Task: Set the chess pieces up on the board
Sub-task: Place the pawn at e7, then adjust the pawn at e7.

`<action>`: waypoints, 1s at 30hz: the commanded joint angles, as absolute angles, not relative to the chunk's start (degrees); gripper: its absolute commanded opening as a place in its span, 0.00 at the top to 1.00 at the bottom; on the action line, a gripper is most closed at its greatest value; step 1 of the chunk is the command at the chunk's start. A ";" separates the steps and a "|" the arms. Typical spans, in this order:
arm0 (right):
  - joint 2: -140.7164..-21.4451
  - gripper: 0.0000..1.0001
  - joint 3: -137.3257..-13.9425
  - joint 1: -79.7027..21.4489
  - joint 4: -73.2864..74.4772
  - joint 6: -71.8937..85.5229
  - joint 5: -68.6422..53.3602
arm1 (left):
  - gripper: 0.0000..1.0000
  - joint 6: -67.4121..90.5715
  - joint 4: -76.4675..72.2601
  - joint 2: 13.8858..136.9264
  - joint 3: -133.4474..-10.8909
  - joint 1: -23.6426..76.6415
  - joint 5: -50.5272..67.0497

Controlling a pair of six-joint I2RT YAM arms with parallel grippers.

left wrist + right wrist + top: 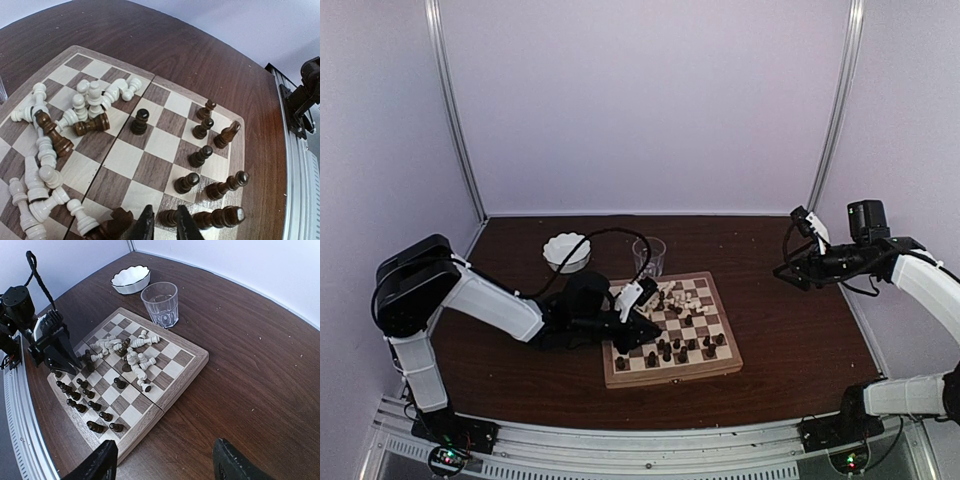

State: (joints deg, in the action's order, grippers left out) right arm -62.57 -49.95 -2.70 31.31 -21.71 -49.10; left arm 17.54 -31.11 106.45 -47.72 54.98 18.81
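Note:
The board (670,378) lies mid-table with a pale rim (241,150) (192,365). Cream chess pieces (95,97) (132,352) lie toppled in a heap on its far half, with a few dark ones among them. Dark pieces (200,157) (82,400) stand in two rows along the near edge, and one dark pawn (140,121) stands alone mid-board. My left gripper (165,227) (645,318) is low over the board's left side, shut on a dark piece (168,218) that stands in the edge row. My right gripper (162,450) (788,270) hangs open and empty, high to the right of the board.
A white scalloped bowl (566,250) (131,279) and a clear glass (648,255) (161,304) stand just behind the board. A metal rail (650,440) runs along the table's near edge. White walls close in the back and both sides.

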 commanded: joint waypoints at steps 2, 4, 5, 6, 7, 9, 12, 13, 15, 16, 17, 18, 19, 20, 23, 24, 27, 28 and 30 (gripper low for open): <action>-61.17 0.32 -49.35 -2.20 30.16 -22.15 -50.10 | 0.85 17.96 -30.77 104.06 -47.06 55.24 13.93; -61.17 0.32 -49.39 -2.18 30.15 -22.18 -50.09 | 0.87 18.02 -29.83 104.15 -47.42 55.26 13.07; -61.17 0.32 -49.35 -2.19 30.14 -22.21 -50.10 | 0.89 18.02 -29.19 104.22 -47.62 55.27 12.59; -61.17 0.32 -49.39 -2.20 30.10 -22.23 -50.10 | 0.92 18.14 -28.65 104.24 -47.82 55.27 11.94; -61.17 0.32 -49.40 -2.15 30.12 -22.24 -50.10 | 0.94 18.25 -28.24 104.24 -47.82 55.20 11.26; -61.08 0.32 -49.45 -2.13 30.22 -22.24 -50.10 | 0.99 18.37 -27.55 104.36 -48.01 55.25 10.48; -61.08 0.32 -49.39 -2.11 30.21 -22.30 -50.02 | 1.00 18.48 -25.50 105.31 -49.32 55.25 10.40; -60.96 0.32 -49.39 -2.11 30.20 -22.37 -50.01 | 1.00 18.46 -24.96 105.75 -49.86 55.28 10.84; -61.00 0.32 -49.39 -2.11 30.24 -22.34 -50.06 | 1.00 18.61 -24.26 106.58 -50.64 55.18 11.59; -61.06 0.32 -49.44 -2.11 30.23 -22.41 -50.09 | 1.00 18.70 -23.97 106.99 -50.97 55.23 11.88; -61.00 0.32 -49.40 -2.11 30.25 -22.42 -50.10 | 1.00 18.78 -23.71 107.46 -51.31 55.23 12.14; -61.00 0.32 -49.42 -2.11 30.19 -22.44 -50.04 | 1.00 18.81 -23.47 107.68 -51.59 55.24 12.34; -61.00 0.32 -49.40 -2.11 30.26 -22.48 -50.04 | 1.00 18.74 -23.27 107.94 -51.88 55.28 12.56; -61.00 0.32 -49.39 -2.11 30.26 -22.45 -50.04 | 1.00 18.72 -22.95 108.20 -52.18 55.23 12.83; -60.86 0.32 -49.40 -2.11 30.29 -22.49 -50.01 | 1.00 18.63 -22.14 108.98 -53.08 55.28 13.33; -60.83 0.32 -49.42 -2.11 30.33 -22.53 -49.99 | 1.00 18.63 -22.07 109.17 -53.31 55.27 13.66; -60.82 0.32 -49.39 -2.11 30.36 -22.63 -49.92 | 1.00 18.63 -21.80 109.86 -53.93 55.25 14.81; -60.78 0.32 -49.39 -2.11 30.45 -22.60 -49.92 | 1.00 18.63 -21.80 110.13 -54.10 55.24 15.21; -60.82 0.32 -49.39 -2.11 30.40 -22.59 -49.88 | 1.00 18.68 -21.80 110.42 -54.39 55.21 15.61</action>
